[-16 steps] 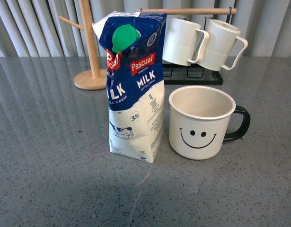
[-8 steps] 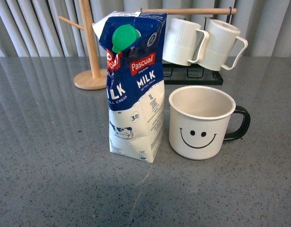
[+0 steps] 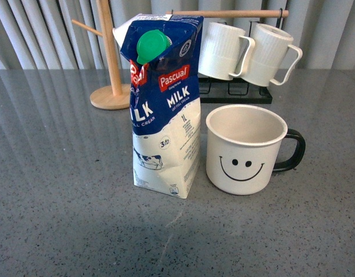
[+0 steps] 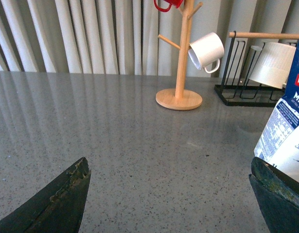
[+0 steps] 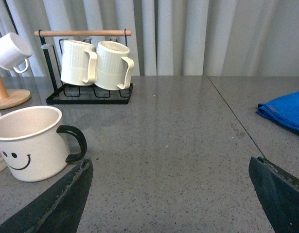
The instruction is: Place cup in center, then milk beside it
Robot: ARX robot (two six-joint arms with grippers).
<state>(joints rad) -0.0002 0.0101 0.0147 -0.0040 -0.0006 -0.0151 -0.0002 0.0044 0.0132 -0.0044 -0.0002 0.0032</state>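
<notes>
The white smiley-face cup (image 3: 245, 150) with a black handle stands upright on the grey table in the front view, face toward the camera. The blue-and-white Pascual milk carton (image 3: 164, 107) with a green cap stands upright just left of it, with a small gap between them. Neither arm shows in the front view. My left gripper (image 4: 171, 194) is open and empty over bare table, with the carton's edge (image 4: 284, 131) beside one finger. My right gripper (image 5: 171, 194) is open and empty, with the cup (image 5: 30, 143) off to one side.
A wooden mug tree (image 3: 109, 86) stands behind the carton; it holds a small white cup (image 4: 206, 51). A black rack (image 3: 235, 92) with two ribbed white mugs (image 3: 223, 51) stands behind the cup. A blue cloth (image 5: 285, 111) lies on the table in the right wrist view.
</notes>
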